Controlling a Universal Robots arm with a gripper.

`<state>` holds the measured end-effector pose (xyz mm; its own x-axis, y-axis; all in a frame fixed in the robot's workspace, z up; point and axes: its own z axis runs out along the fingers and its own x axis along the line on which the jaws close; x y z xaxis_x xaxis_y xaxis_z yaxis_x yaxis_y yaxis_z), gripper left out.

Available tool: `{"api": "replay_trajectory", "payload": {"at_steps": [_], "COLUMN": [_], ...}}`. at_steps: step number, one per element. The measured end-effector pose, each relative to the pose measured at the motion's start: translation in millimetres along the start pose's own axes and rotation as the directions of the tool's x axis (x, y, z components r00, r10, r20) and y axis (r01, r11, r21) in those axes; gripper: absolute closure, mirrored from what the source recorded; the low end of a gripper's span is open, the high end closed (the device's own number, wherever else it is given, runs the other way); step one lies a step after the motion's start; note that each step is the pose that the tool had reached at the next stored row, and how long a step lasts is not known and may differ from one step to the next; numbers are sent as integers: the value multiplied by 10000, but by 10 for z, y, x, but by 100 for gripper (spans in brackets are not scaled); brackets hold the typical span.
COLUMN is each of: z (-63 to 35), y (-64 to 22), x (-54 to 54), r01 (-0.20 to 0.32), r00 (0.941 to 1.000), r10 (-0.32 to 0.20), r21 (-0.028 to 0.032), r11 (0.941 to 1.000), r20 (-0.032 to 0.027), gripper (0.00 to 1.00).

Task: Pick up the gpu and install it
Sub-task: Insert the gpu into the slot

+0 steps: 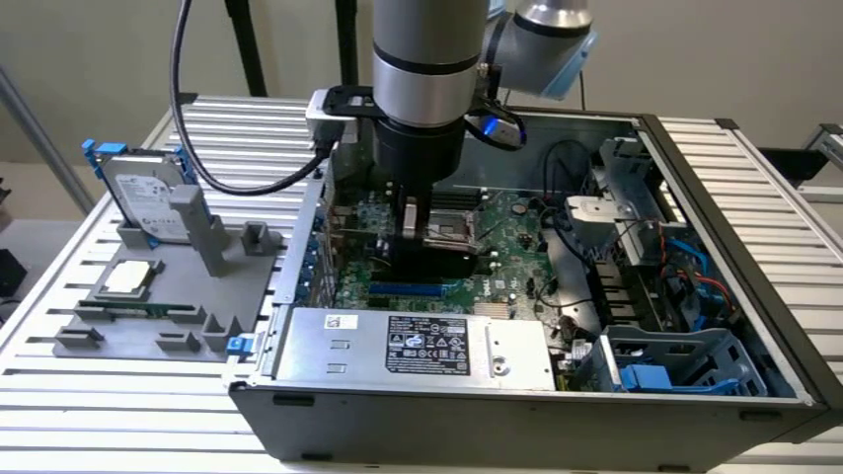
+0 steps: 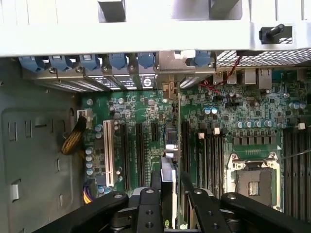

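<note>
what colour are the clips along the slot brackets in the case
Blue clips; the wrist view shows them best.

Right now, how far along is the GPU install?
Pickup looks done: the gripper is shut on the thin green-and-black GPU card, held edge-on inside the grey computer case over the green motherboard slots. It is not seated yet.

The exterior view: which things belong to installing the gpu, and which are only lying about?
Job:
- gpu, held edge-on by the end effector
- motherboard slots
- computer case

Lying about:
- hard drive
- square chip
- grey holder tray
</note>
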<state>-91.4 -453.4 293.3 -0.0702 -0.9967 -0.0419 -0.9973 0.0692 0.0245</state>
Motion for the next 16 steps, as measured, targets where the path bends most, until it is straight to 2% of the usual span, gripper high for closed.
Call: {"api": "replay_trajectory", "payload": {"at_steps": [16], "z": [262], "y": [-3], "x": [10], "r01": [0], "r00": [10000], "r10": [0], "r21": [0], "r11": [10000], "r20": [2], "gripper": [100]}}
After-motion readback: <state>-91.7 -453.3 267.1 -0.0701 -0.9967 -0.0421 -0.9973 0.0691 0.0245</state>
